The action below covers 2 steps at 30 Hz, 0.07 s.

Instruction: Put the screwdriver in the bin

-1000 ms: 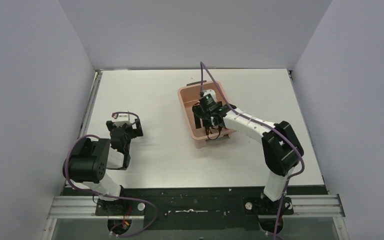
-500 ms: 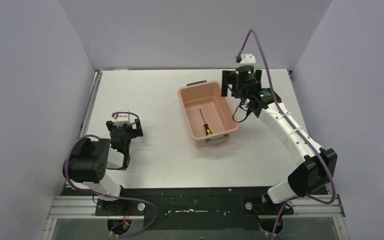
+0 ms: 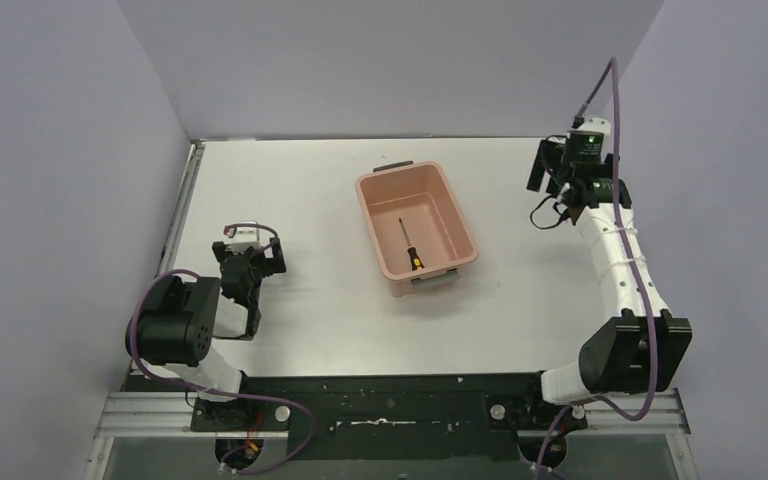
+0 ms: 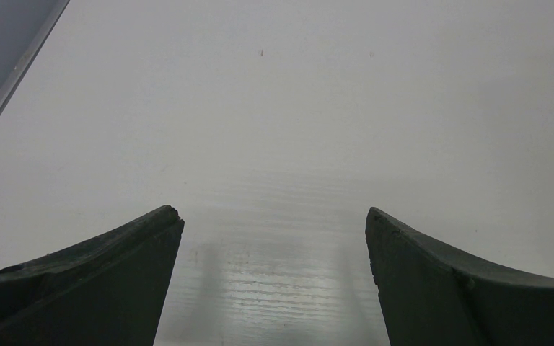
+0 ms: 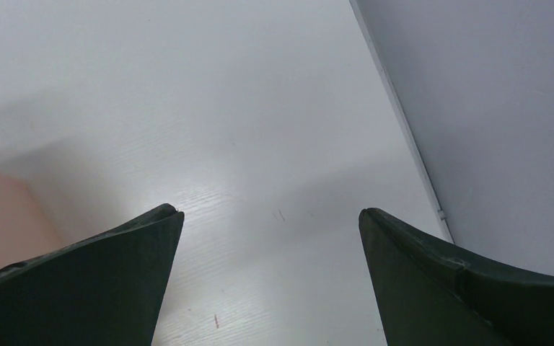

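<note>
The screwdriver lies flat inside the salmon-pink bin at the table's middle, its black and orange handle toward the near end. A corner of the bin shows at the left edge of the right wrist view. My right gripper is open and empty, raised near the far right of the table, to the right of the bin; its jaws frame bare table. My left gripper is open and empty, low over the table at the left; its wrist view shows only bare table.
Grey walls close the table on the left, back and right. A metal rail runs along the table's left edge. The right wall's base runs close by the right gripper.
My right arm has swung from inside the bin, up and out to the far right. The screwdriver was let go and lies in the bin. The left arm has not moved.
</note>
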Tool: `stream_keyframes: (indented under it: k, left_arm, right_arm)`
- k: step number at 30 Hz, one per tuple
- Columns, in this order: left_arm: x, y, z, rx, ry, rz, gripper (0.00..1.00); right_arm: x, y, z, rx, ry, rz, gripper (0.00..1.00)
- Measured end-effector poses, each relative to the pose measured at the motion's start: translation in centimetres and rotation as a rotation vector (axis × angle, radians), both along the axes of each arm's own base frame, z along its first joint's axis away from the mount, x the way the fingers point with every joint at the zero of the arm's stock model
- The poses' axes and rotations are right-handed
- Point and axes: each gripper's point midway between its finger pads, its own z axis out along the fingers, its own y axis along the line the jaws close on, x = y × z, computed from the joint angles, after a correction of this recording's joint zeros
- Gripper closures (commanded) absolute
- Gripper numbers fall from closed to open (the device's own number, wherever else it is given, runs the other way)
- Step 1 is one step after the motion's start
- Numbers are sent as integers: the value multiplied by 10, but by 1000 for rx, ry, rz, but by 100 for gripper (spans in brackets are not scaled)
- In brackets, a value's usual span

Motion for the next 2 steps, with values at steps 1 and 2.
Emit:
stream_keyframes:
  k: [1,2]
  left_arm:
    - [0,0,0,0,0,0,3]
    - [0,0,0,0,0,0,3]
  right_arm:
    - [-1,-1,-3,4,7,1,0]
    - [-2,-2,-5,9,13,2,0]
